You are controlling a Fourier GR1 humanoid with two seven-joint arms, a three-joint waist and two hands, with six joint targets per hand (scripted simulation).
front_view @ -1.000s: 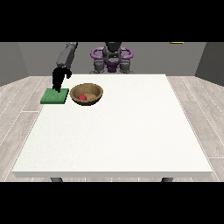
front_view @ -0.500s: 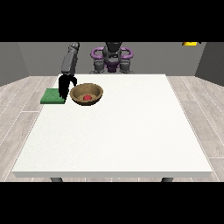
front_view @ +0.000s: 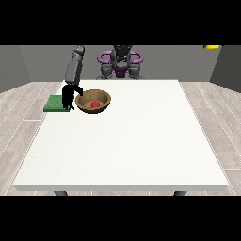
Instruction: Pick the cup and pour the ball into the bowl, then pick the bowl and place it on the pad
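Front view: since a second ago the robot hand (front_view: 69, 95) at the view's left has shifted from above the green pad (front_view: 56, 103) toward the bowl (front_view: 93, 101) and now sits just beside its left rim. Whether its fingers have closed on the rim cannot be told.

The ball (front_view: 95, 104) lies red inside the bowl, so pouring looks complete and the bowl pickup is in hand. The cup is partly visible at the top right edge.

The bowl stands upright on the counter (front_view: 127, 141), opening upward; being round, it has no long axis. The pad lies just left of it.
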